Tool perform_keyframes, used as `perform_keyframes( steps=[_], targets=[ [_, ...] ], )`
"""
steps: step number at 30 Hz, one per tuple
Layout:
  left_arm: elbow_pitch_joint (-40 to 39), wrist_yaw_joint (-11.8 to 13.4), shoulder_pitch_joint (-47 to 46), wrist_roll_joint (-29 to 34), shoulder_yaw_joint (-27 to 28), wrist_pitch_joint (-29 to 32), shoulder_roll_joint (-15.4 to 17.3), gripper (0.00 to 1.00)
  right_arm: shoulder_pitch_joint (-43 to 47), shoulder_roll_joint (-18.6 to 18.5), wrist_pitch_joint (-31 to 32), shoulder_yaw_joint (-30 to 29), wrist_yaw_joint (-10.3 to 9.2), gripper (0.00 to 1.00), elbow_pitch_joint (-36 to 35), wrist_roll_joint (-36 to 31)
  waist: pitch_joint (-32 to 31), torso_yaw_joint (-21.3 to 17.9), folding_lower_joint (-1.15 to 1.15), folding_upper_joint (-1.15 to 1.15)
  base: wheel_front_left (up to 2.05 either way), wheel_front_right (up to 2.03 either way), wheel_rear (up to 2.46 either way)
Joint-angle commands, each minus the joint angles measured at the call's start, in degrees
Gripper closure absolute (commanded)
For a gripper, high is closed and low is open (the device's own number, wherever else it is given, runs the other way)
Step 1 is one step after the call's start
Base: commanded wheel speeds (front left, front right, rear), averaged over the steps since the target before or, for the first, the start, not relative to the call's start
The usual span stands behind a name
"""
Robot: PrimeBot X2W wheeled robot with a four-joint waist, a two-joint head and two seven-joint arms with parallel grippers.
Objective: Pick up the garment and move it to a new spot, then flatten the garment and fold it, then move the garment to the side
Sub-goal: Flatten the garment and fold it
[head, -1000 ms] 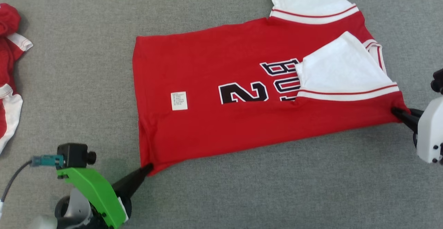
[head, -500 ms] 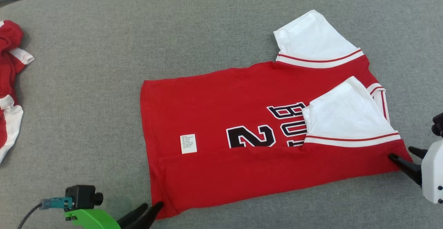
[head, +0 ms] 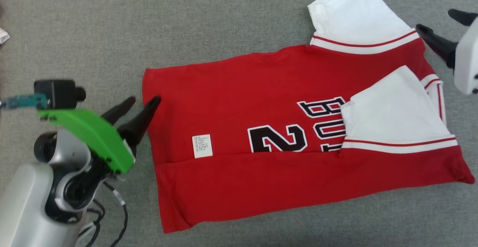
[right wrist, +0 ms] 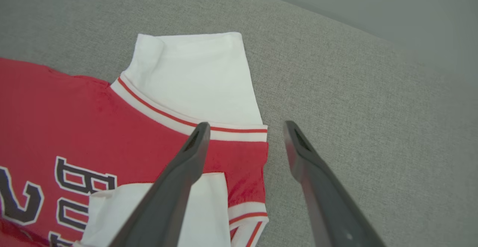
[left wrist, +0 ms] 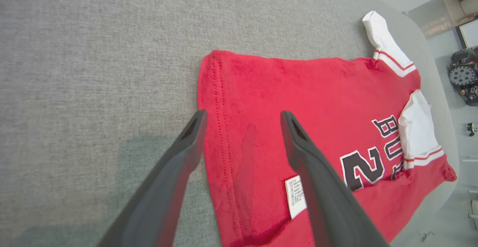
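You are mid-fold; the garment lies centre frame, lower strip folded up; left gripper at centre left and right gripper at upper right gape empty; next, likely, pinch the upper corners.

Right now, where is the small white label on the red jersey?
In the head view the small white rectangular label lies left of centre on the red jersey, beside the black number 2, just above the folded-over strip.
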Motion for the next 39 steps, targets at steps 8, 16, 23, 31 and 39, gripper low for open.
perform_keyframes(
  steps=[8,16,23,31,39],
  targets=[
    [14.86,-3.13,-14.51,3.33,-5.68,0.19,-6.18,0.0,-14.08,4.81,-5.24,7.34,0.0,0.0,17.32,-7.75,7.51,7.39,0.0,0.0,0.0,0.0,0.0],
    [22.65,-6.22,-19.22,3.2,-8.38,0.18,-9.64,0.0,-19.0,5.73,-6.98,10.42,0.0,0.0,28.55,-8.16,9.86,8.74,0.0,0.0,0.0,0.0,0.0],
    [23.94,-9.74,-18.96,0.95,-10.16,2.07,-10.58,1.0,-20.17,7.18,-8.22,14.75,0.19,1.0,29.39,-1.34,9.48,7.57,0.0,0.0,0.0,0.0,0.0],
    [20.18,-10.08,-16.37,-0.34,-6.45,-1.58,-7.5,1.0,-20.96,4.6,-16.42,15.76,0.01,1.0,25.97,5.68,4.97,5.15,0.0,0.0,0.0,0.0,0.0],
    [12.01,-8.8,-9.8,-0.91,-4.27,-4.27,-5.13,1.0,-13.59,-0.02,-24.27,13.54,0.01,1.0,18.39,13.16,-1.26,2.31,0.0,0.0,0.0,0.0,0.0]
  ],
)
